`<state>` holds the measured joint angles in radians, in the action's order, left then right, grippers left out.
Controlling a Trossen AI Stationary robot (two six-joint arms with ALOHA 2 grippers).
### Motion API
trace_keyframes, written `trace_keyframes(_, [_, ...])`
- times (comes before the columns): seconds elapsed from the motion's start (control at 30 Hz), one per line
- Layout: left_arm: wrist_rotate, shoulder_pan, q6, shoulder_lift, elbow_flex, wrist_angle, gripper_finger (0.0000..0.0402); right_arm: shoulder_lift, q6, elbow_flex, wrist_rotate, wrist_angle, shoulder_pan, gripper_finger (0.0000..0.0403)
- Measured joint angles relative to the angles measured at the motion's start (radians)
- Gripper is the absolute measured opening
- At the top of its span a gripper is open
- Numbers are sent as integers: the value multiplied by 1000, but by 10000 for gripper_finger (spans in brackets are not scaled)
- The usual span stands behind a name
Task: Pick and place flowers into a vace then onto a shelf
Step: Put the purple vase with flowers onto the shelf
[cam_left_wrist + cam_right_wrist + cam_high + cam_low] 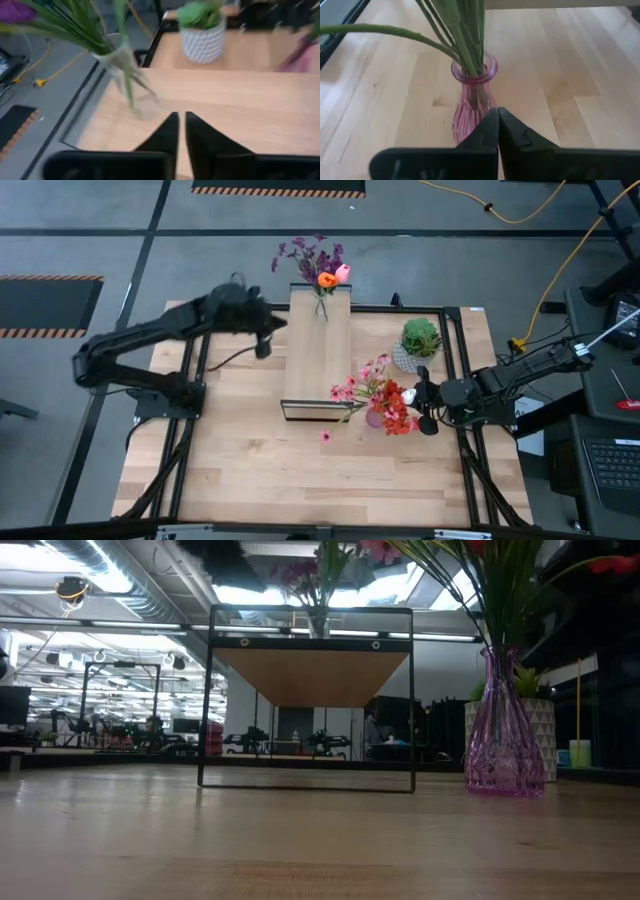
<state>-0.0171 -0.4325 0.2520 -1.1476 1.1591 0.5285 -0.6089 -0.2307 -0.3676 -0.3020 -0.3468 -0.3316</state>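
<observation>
Light wood everywhere: the table (250, 465), and on it the shelf (318, 365), laid near to far down the middle.

At the shelf's far end, a clear vase (321, 310) holding the purple, orange and pink flowers (318, 265). Upright, set in from the plank's edges, probably so that the tall stems cannot tip it off. That bunch judged finished.

On the table just right of the shelf's near end, a pink vase (375, 418) with pink blossoms and red blooms (388, 398). Stems fanned wide, some leaning left over the shelf's near corner. Filled, but not yet on the shelf, so likely the next thing to lift.

Right gripper (428, 412) low and just right of the pink vase, aimed at its neck. Clenched on nothing, fingers pressed together, beside the glass and not around it. Would need to spread before any grasp. Best taken at the narrow neck, below the stems, since ribbed glass may slip and the blooms make it top-heavy.

Left gripper (264, 340) just left of the shelf's far end, apart from the clear vase. Fingers drawn almost together, nothing between them. Kept off to the side, it seems, to leave the plank free.

Far right, a potted plant (420, 340), no part of the job.
</observation>
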Motion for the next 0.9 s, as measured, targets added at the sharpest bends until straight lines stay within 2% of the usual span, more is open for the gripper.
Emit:
trace_keyframes(0.07, [1,30,-44,92,-106,-63,8,11,1,0,0,-10,0,0])
trace_keyframes(0.2, [-4,93,-117,278,-321,-226,6,58,-29,0,10,-60,-10,0])
trace_keyframes(0.4, [3,149,-213,517,-536,-301,2,140,-148,0,9,-96,-71,0])
trace_keyframes(0.47, [2,164,-234,582,-580,-299,3,144,-188,-1,4,-103,-100,0])
trace_keyframes(0.63, [48,184,-301,693,-647,-307,1,79,-264,-1,-119,-95,-183,0])
trace_keyframes(0.9, [54,183,-318,729,-679,-291,4,-97,-372,-1,-255,-25,-303,0])
